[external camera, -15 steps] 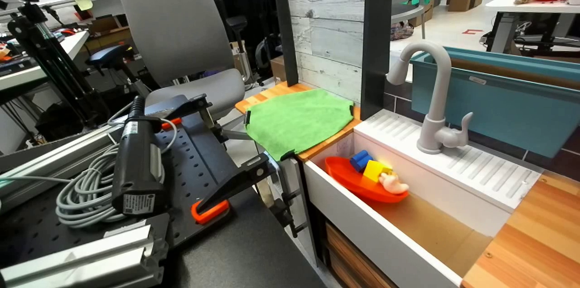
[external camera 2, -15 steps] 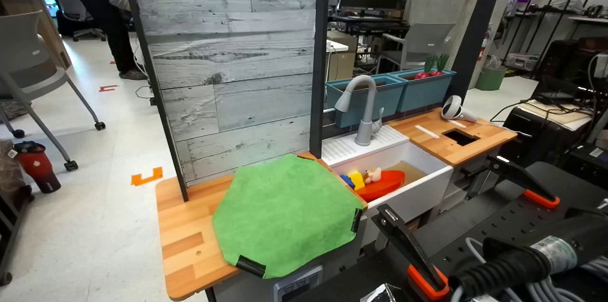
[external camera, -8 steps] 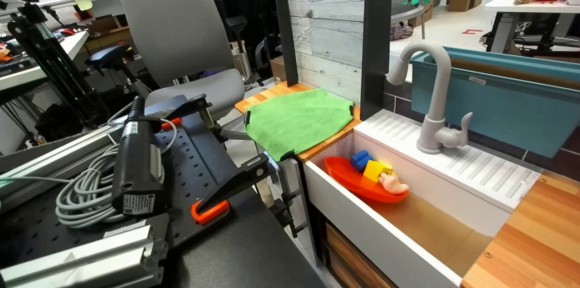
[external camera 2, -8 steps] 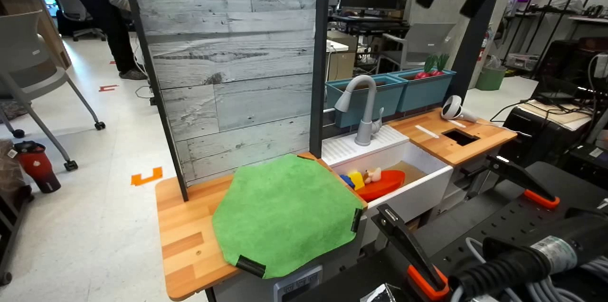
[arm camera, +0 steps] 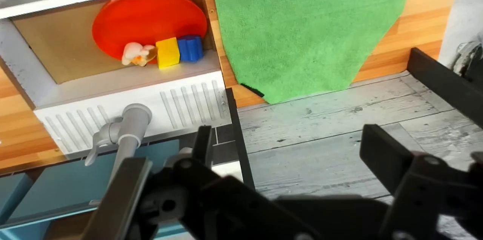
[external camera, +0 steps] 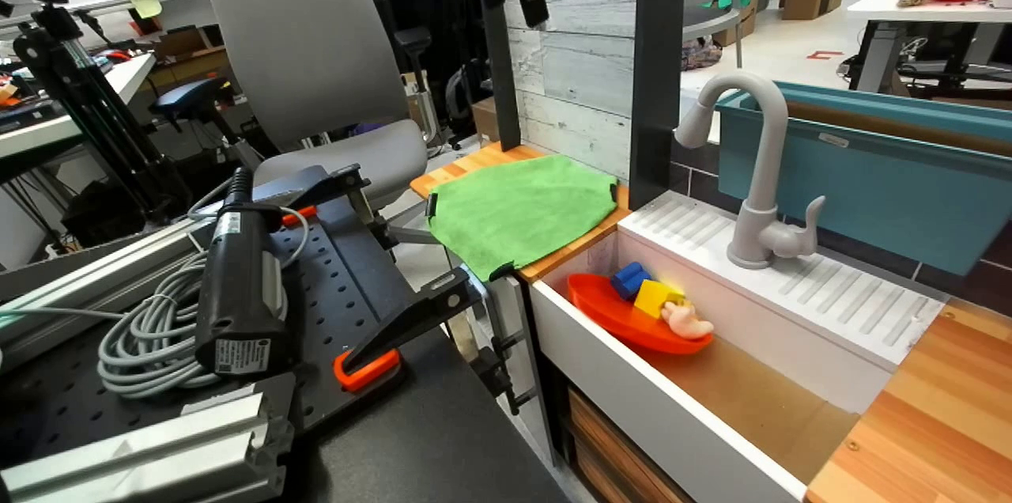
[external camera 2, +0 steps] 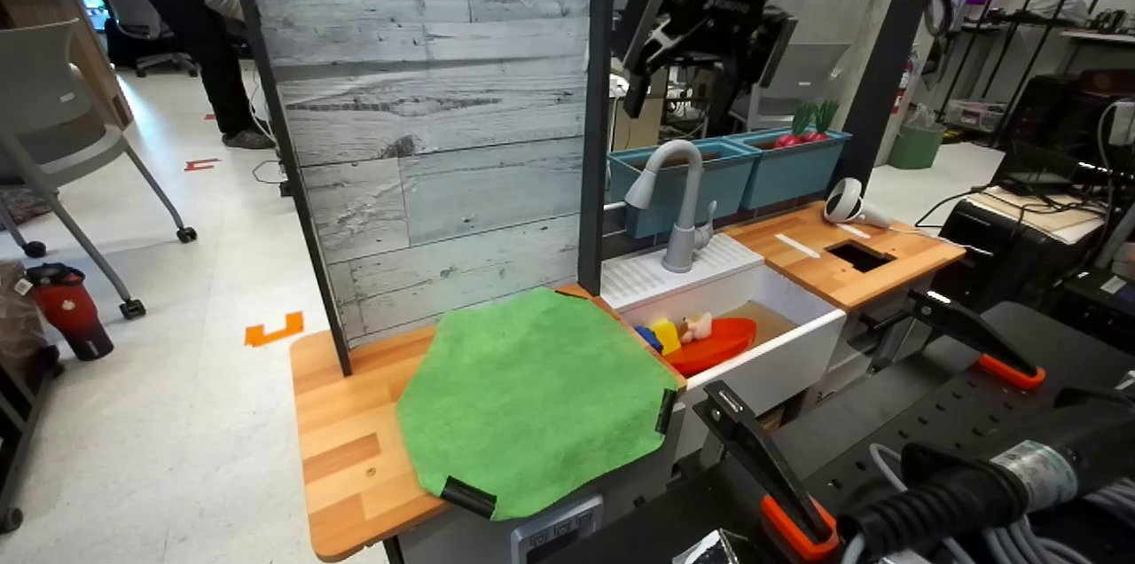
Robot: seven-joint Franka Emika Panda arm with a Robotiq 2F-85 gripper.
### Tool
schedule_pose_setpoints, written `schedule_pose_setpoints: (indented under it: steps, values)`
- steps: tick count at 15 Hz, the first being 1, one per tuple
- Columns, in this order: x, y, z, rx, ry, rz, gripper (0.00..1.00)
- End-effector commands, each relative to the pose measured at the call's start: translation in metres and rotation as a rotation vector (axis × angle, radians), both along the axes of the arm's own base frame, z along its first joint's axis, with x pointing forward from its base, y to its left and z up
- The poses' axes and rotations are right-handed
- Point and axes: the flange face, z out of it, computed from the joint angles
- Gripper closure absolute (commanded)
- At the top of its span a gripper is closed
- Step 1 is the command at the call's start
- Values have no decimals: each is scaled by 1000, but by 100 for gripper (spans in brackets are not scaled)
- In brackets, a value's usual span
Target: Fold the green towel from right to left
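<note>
A towel (external camera 2: 532,404) spread by the sink (external camera 2: 771,376), a gripper (arm camera: 286,134) held high

Closest to me is a black bench (external camera: 443,440), and a crowded one: orange-padded clamps (external camera 2: 758,444) along its edge, a tool (external camera: 237,289) beside coiled cable (external camera: 150,309). All that stands between me and the counter (external camera 2: 355,422), where the towel lies flat, drooping over the front edge, black strips (external camera 2: 468,497) showing at its rim. The sink is just beside it; inside, a yellow block (external camera: 658,297), a blue piece (external camera: 630,280) and a pale toy (external camera: 686,321) crowd the far side of a red dish (external camera: 609,317), in it or behind it, I cannot tell.

The tap (external camera 2: 689,200) stands past that, and a plank panel (external camera 2: 443,209) rises close behind the towel, walling off the back.

The gripper hangs well above the counter, its jaws wide apart. The wrist view shows that gap plainly, looking down on towel and sink together; in an exterior view, where a tall grey chair (external camera: 304,44) shows, only the gripper's dark lower end is visible at the top, across a post (external camera: 503,84).

Beyond the tap are teal planters (external camera 2: 807,169); in an exterior view radishes (external camera 2: 787,141) poke out of them, and much farther off a person (external camera 2: 199,23) stoops.
</note>
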Motion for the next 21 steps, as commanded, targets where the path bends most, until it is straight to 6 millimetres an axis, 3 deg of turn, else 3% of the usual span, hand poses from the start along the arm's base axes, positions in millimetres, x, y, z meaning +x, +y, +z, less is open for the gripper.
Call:
schedule_pose_setpoints:
  steps: [1, 7, 13, 21]
  values:
    - [9, 0, -8, -1, 11, -8, 0]
    - [20, -1, -23, -19, -11, -28, 0]
    - [46, 1, -87, -96, 80, -28, 0]
    - [96, 26, -171, -118, 155, -51, 0]
